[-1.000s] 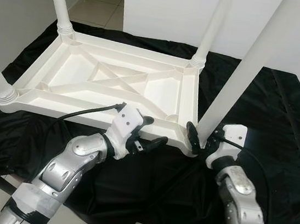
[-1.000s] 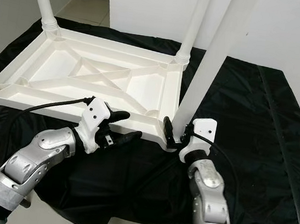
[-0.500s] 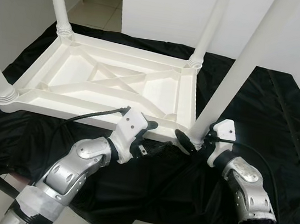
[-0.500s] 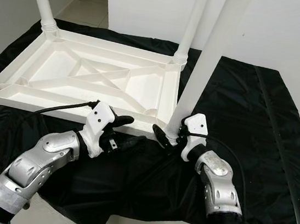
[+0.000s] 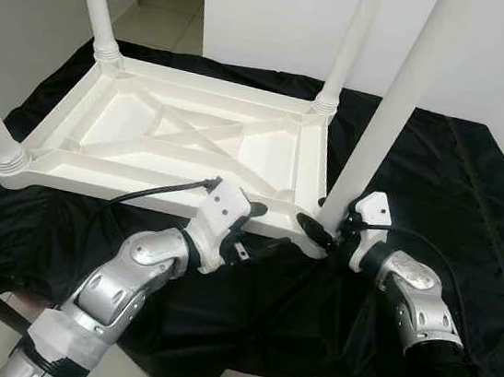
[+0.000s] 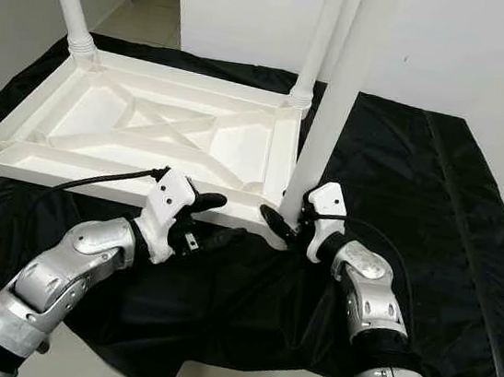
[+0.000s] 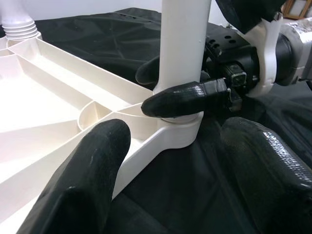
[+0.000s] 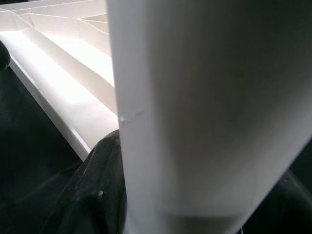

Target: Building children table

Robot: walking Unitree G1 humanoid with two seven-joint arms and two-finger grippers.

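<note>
R gripper [image 5: 324,238]: I'm clamping the near-right table leg [image 5: 395,105] at its base.
L gripper [image 5: 260,231]: I'm hovering fingers apart, w/ nothing held, beside that corner.
Tabletop [image 5: 138,136]: lying upside down on black cloth [image 5: 474,199].

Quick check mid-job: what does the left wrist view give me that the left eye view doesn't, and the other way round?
Left wrist view alone: a close look at the corner socket, with one right-gripper finger lying across the leg just above it.

Left eye view alone: the whole upturned tabletop and all three other legs.

Both: the right gripper clasping the near-right leg, and the left gripper open beside the corner.
</note>
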